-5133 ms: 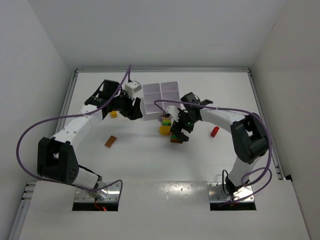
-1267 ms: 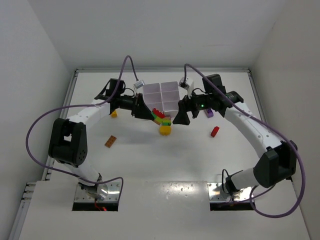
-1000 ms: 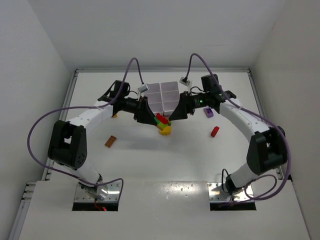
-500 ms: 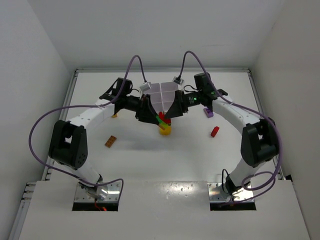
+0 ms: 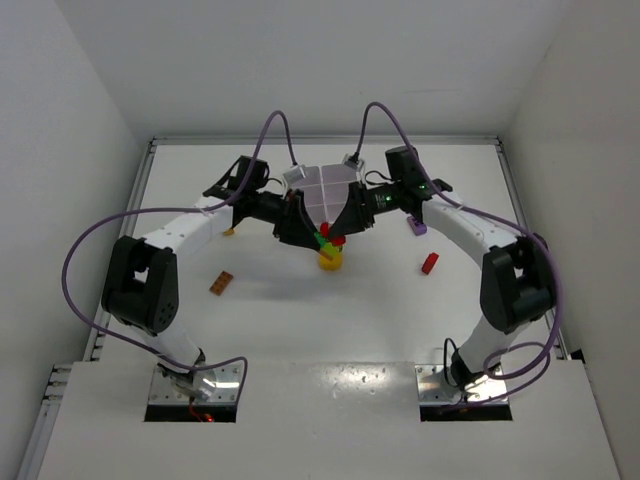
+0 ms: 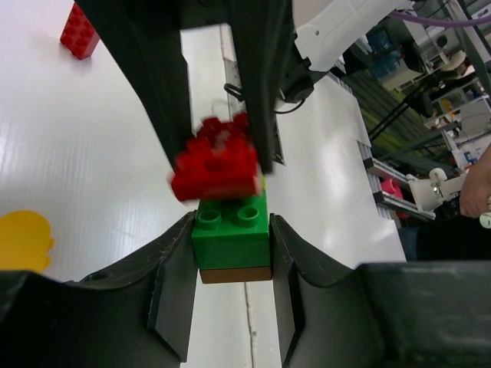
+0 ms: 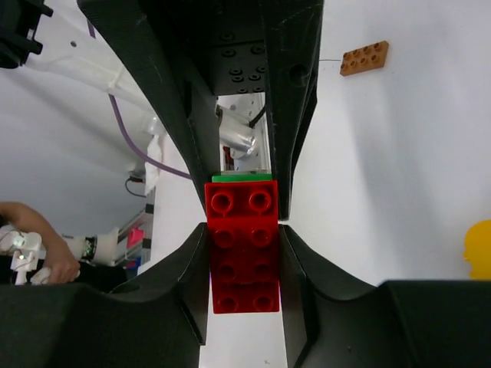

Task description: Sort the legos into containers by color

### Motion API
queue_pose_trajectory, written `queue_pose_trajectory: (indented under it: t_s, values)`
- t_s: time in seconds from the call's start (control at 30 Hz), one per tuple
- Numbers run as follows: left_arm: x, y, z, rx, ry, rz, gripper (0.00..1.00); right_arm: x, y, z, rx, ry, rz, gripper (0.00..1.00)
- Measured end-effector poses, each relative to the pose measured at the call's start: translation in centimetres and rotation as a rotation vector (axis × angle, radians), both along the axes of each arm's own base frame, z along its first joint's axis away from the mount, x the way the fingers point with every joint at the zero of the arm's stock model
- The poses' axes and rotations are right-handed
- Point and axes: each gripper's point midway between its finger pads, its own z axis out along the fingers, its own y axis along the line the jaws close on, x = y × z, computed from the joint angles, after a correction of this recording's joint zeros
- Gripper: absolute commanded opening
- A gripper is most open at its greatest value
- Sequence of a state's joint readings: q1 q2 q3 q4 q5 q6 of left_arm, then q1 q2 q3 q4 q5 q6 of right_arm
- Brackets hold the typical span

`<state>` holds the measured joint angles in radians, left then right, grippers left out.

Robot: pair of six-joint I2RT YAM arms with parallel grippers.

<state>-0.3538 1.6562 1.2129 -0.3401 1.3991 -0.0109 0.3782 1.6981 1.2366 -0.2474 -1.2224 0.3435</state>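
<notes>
L gripper pinches green brick. R gripper pinches red brick. Bricks touch, near yellow piece & white tray.

Looks like a robotics lab, not a home or a shop. Centres on a bare white desk, boxed in to its left, right and far side by plain white panels, with a metal rail running along its left edge. Carries two robot arms bolted to metal plates at the near edge of the desk, trailing loose purple cables above it. Opens, beyond the desk in the wrist views, onto crowded workbenches with gear and wiring, too blurred to name. Shows a person's hand out past the desk as well.
</notes>
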Motion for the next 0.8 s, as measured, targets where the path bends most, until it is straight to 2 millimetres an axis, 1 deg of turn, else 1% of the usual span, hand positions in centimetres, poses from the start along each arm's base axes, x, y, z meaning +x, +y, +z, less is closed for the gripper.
queue_pose_trajectory:
  t_s: [0.07, 0.17, 0.23, 0.33, 0.43, 0.53, 0.63, 0.7, 0.8]
  values:
    - [0.1, 0.0, -0.1, 0.003, -0.005, 0.003, 0.0, 0.6, -0.7, 0.0, 0.0, 0.0, -0.023, 0.0]
    - [0.1, 0.0, -0.2, 0.007, -0.01, 0.008, 0.0, 2.7, -3.3, -0.1, -0.007, 0.005, -0.117, 0.0]
    - [0.1, 0.0, -0.5, 0.013, -0.008, 0.011, 0.0, 4.4, -5.7, 0.0, -0.014, 0.001, -0.197, 0.0]
    - [0.2, 0.1, -0.8, 0.02, -0.013, 0.017, 0.0, 6.1, -9.6, -0.3, -0.056, -0.038, -0.309, 0.0]
    - [0.4, 0.1, -1.0, 0.031, -0.019, 0.03, 0.0, 6.9, -14.1, -2.1, -0.205, -0.074, -0.437, 0.0]
    - [0.9, 0.1, -1.5, 0.06, -0.028, 0.058, 0.0, 6.6, -18.8, -4.3, -0.412, -0.085, -0.563, 0.0]
    - [1.5, 0.2, -2.1, 0.091, -0.042, 0.09, 0.0, 4.8, -22.8, -6.6, -0.611, -0.057, -0.663, 0.0]
    - [1.8, 0.2, -2.4, 0.111, -0.051, 0.11, 0.0, 3.3, -24.5, -8.1, -0.724, -0.016, -0.698, 0.0]
    - [2.3, 0.3, -2.8, 0.135, -0.06, 0.134, 0.0, 1.9, -26.2, -9.9, -0.848, 0.036, -0.723, 0.0]
